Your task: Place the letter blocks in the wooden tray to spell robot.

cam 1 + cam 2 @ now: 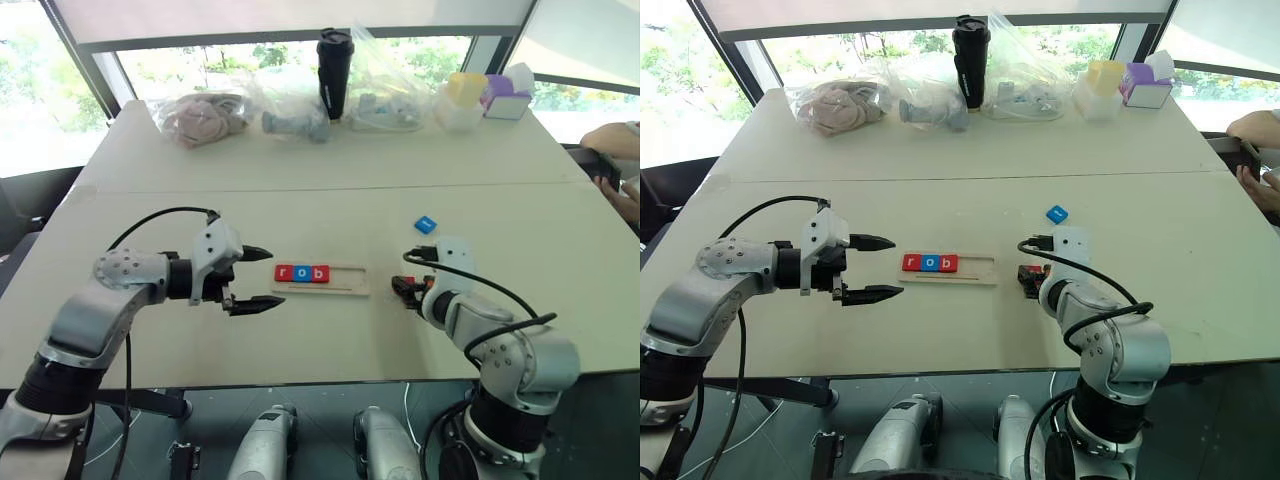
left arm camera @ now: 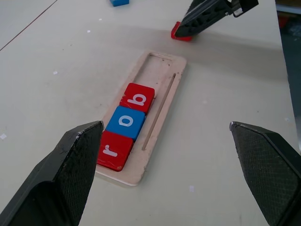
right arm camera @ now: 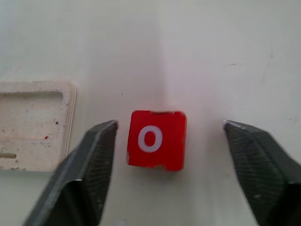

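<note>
Letter blocks r, o, b (image 1: 301,273) are sitting in the wooden tray (image 1: 345,280) | red o block (image 3: 156,140) is lying on the desk (image 1: 330,210) beside the tray, ready for picking | right gripper (image 3: 169,155) is hanging wide open around it, holding nothing | left gripper (image 1: 262,277) is waiting open and empty | blue block (image 1: 426,224) is lying farther away.

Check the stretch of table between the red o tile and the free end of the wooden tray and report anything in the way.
Nothing visible blocks it. The red o tile lies flat on the table between the open fingers of the right gripper, and bare tabletop runs from it to the wooden tray, whose near end is unfilled. The blue tile lies farther back, off that line.
</note>
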